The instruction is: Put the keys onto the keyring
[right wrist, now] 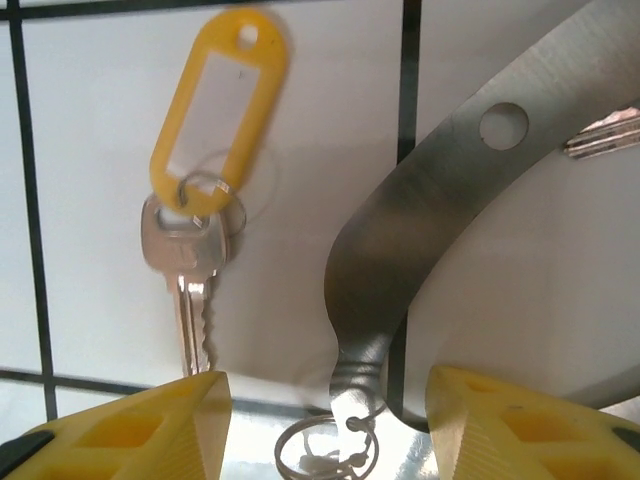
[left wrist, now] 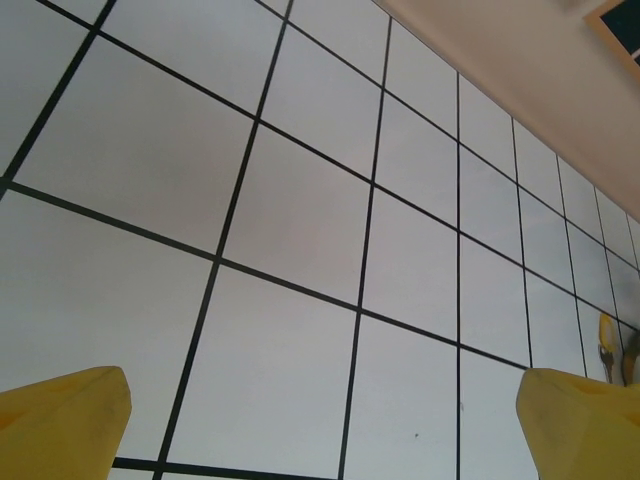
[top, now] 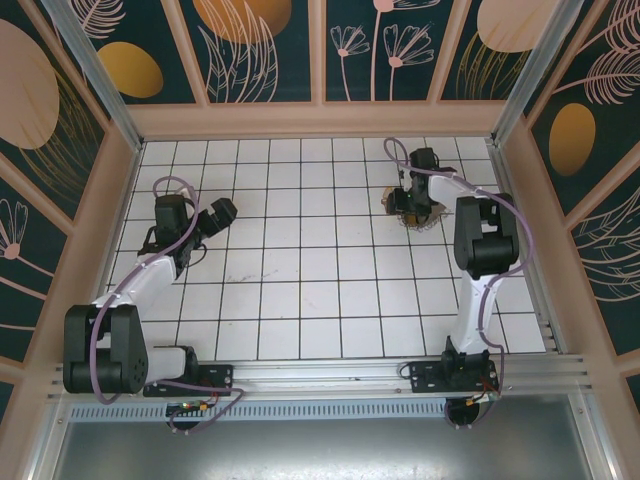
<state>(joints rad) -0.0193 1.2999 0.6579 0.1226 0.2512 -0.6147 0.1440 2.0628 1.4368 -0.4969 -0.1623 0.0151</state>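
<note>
In the right wrist view a silvery key lies flat on the white tiles, hooked by a small split ring to a yellow plastic tag. A second key's tip pokes in at the upper right. A thin wire keyring lies low in that view, linked to a curved steel strip. My right gripper hovers over that ring with its yellow fingers apart, touching nothing. From above, the right gripper is over the keyring cluster. My left gripper is open over bare tiles.
The white tiled floor is walled by a wooden frame at the back and sides. An aluminium rail with both arm bases runs along the near edge. The left arm's cable loops above its wrist.
</note>
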